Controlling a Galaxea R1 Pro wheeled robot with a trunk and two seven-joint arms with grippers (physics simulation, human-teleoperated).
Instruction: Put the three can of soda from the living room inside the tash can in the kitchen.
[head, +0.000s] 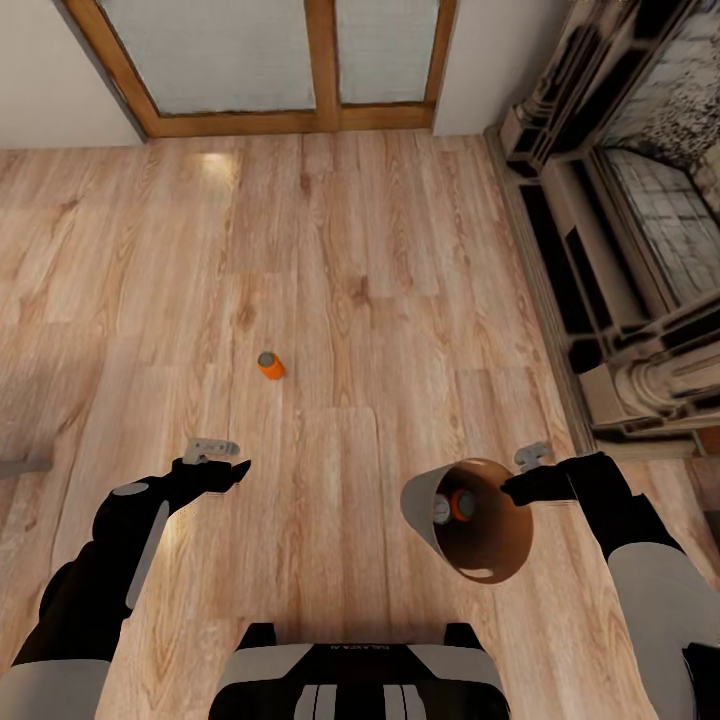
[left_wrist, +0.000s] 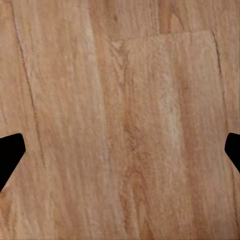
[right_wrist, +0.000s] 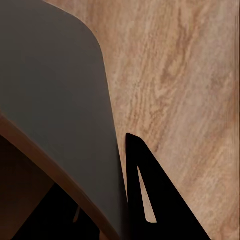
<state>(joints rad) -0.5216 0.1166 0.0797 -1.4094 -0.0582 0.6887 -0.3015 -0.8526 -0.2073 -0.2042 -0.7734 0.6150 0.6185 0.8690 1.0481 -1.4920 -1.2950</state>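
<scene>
I see one soda can standing upright on the wood floor, ahead of my left gripper and a bit toward the bin. Its long way points straight up. That gripper is wide apart and empty, and it is the nearer one. My right gripper pinches the rim of the brown bin, with two cans inside.

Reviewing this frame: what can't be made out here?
- Head view: how many orange soda cans lie inside the round glossy brown bin; its wall hides part of the inside.
- Right wrist view: the right pincer grip point; the bin's rim covers it.
- Left wrist view: left pincer fingertips cut off by edges.
</scene>
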